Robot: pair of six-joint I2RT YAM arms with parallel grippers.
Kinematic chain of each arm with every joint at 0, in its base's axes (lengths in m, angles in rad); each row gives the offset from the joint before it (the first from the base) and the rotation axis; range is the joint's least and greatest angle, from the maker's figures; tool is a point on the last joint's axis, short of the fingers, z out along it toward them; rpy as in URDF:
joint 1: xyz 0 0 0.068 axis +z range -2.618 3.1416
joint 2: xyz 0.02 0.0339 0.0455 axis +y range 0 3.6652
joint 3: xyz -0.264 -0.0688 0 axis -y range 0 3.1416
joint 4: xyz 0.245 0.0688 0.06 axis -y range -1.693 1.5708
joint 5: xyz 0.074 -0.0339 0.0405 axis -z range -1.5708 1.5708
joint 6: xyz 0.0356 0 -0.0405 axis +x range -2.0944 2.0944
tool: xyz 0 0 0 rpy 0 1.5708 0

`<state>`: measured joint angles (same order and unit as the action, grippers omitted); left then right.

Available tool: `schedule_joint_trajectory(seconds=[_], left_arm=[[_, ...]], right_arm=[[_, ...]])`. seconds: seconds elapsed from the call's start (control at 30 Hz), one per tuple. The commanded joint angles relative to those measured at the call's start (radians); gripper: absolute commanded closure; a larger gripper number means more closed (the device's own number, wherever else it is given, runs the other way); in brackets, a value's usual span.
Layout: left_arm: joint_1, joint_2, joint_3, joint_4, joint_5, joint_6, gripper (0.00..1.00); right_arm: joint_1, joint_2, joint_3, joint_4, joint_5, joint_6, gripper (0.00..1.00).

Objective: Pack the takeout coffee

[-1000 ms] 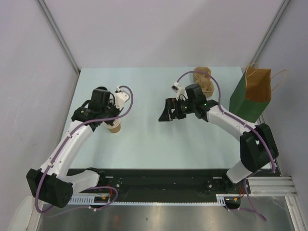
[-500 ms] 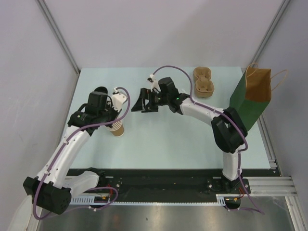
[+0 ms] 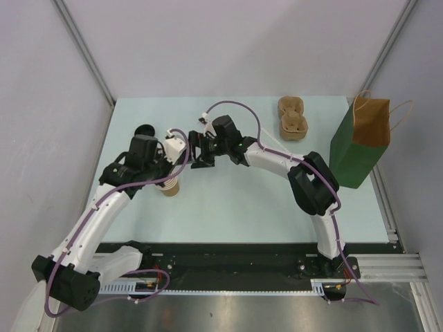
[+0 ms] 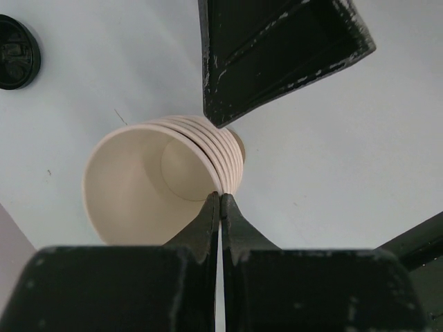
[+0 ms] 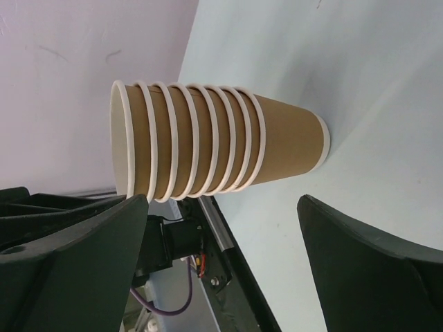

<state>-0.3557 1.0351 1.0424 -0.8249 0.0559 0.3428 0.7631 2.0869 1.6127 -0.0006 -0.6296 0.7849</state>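
Note:
The takeout coffee, a cup wearing its lid, is not in view. A loose black lid point(image 3: 144, 130) point(image 4: 15, 43) lies on the table at the far left. A stack of lidless brown paper cups point(image 3: 169, 187) point(image 4: 138, 187) point(image 5: 208, 149) stands upright. My left gripper point(image 3: 168, 178) point(image 4: 220, 198) is shut on the top cup's rim, one finger inside and one outside. My right gripper point(image 3: 197, 153) point(image 5: 223, 207) is open just right of the stack, level with it and not touching it. Its fingers point(image 4: 277, 48) show in the left wrist view.
A green and brown paper bag point(image 3: 360, 142) with handles stands upright at the right edge of the table. A brown moulded cup carrier point(image 3: 292, 117) lies at the back, left of the bag. The right arm stretches across the middle of the table.
The right arm has swung left from near the cup carrier to just beside the cup stack, jaws still open. The left gripper and the stack have shifted slightly toward the near edge.

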Motion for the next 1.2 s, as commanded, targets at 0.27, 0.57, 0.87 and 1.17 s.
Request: schedule_joint_trajectory(seconds=[0.27, 0.57, 0.87, 1.17], left_arm=[[-0.015, -0.024, -0.021, 0.036, 0.016, -0.03, 1.0], [-0.015, -0.023, -0.018, 0.04, 0.015, -0.025, 1.0], [-0.015, -0.021, 0.03, 0.035, 0.006, -0.031, 1.0], [-0.015, -0.026, 0.083, 0.027, -0.013, -0.033, 1.0]], right_arm=[[0.03, 0.055, 0.046, 0.113, -0.071, 0.093, 0.05], [0.036, 0.062, 0.044, 0.142, -0.087, 0.114, 0.05], [0.05, 0.09, 0.053, 0.085, -0.041, 0.083, 0.06], [0.053, 0.096, 0.058, 0.051, -0.013, 0.056, 0.06]])
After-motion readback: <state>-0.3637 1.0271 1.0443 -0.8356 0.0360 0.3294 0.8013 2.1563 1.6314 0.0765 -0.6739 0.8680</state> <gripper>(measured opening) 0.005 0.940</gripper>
